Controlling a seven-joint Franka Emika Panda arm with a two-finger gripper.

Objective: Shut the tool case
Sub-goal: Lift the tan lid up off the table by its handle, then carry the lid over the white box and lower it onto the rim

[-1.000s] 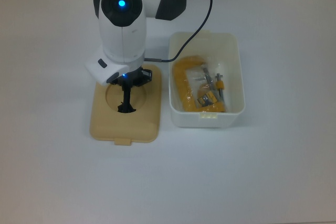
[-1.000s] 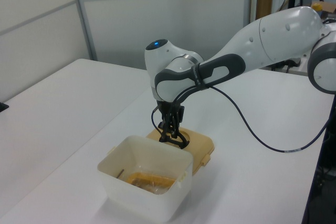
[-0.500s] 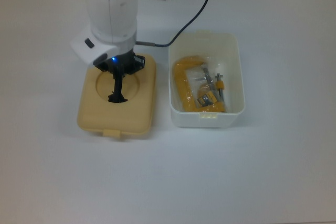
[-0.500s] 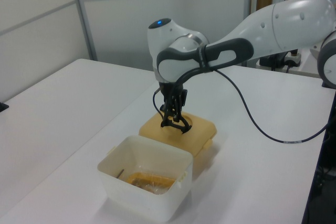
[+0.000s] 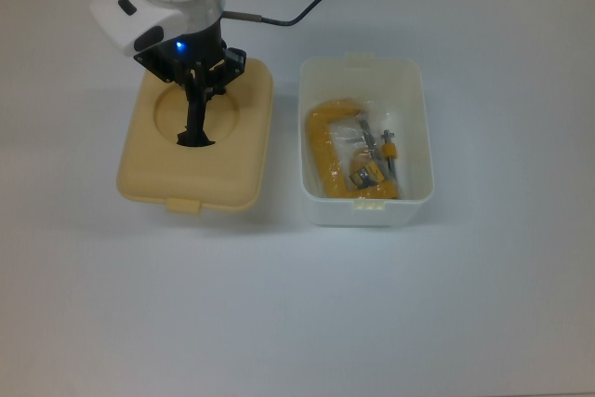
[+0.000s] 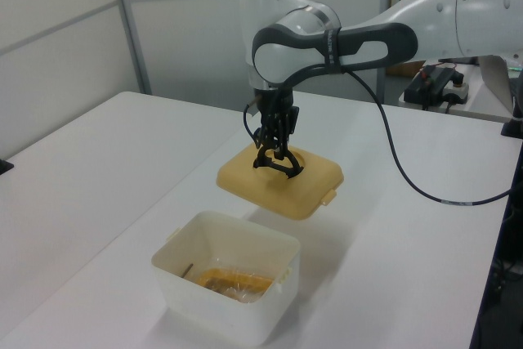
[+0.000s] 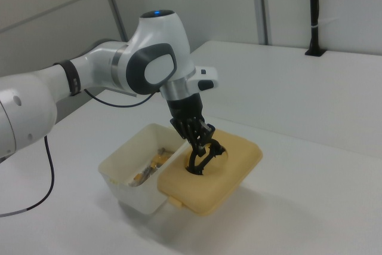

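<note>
Tool case parts sit apart: the white tub (image 5: 367,141) rests on the table (image 5: 465,304) just right of the top view's middle, open, with yellow and metal tools (image 5: 351,157) inside. Its tan lid (image 6: 282,185) hangs clear of the table beside the tub. The gripper (image 6: 275,155) is pinched on the black handle (image 5: 196,127) in the lid's round recess. Judging by its look, the lid is light, rigid plastic; that central handle seems the best hold, though the lid could swing.
</note>
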